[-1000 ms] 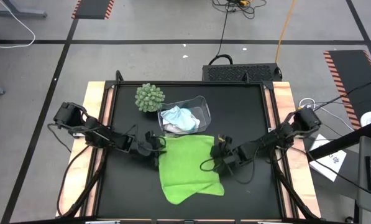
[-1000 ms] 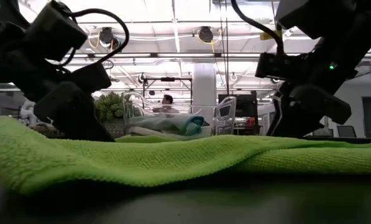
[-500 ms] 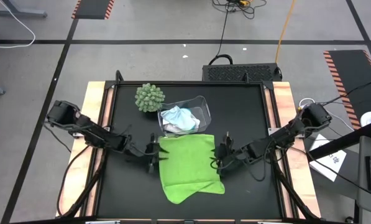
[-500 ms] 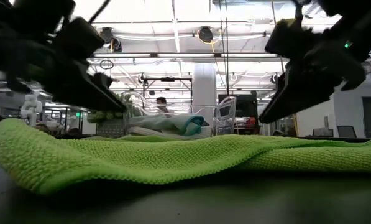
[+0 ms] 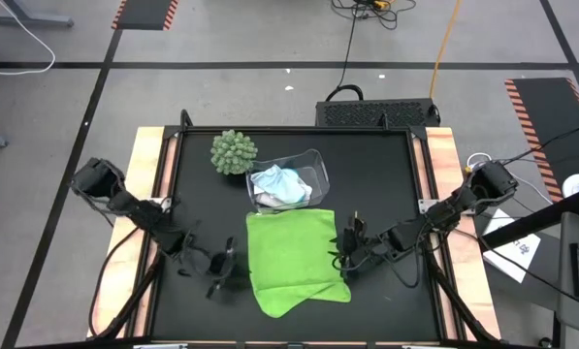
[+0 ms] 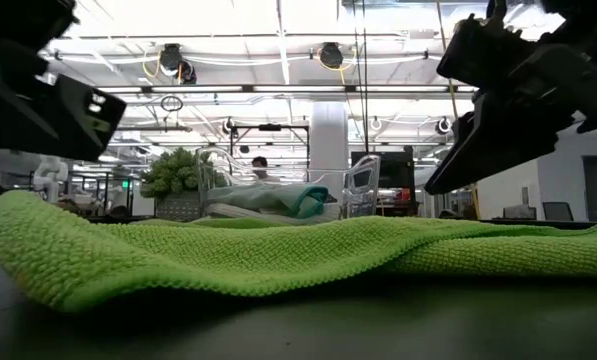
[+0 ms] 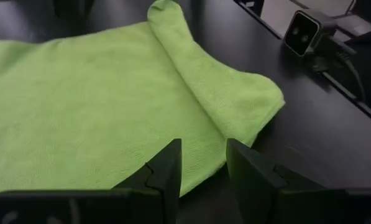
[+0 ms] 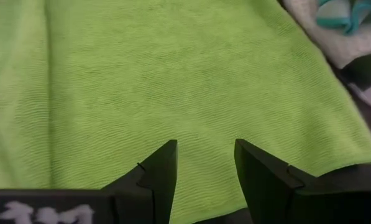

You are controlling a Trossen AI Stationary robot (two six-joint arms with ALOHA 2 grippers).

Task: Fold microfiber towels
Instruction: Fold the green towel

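my left gripper (image 5: 221, 274) hovers just off the near-left corner of the lime towel (image 5: 291, 254), fingers apart on nothing. the towel lies flat on the counter (image 5: 376, 174), long axis running away from me. my right gripper (image 5: 349, 254) hangs at its right edge, parted, empty. the clear bin (image 5: 313, 171) with the other cloths (image 5: 281, 186) sits just beyond.

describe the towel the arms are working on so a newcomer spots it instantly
On the black table, look just in front of the clear bin holding crumpled white and light blue cloths. The lime green towel lies spread flat between both arms, the only bright green cloth and the only one outside the bin.
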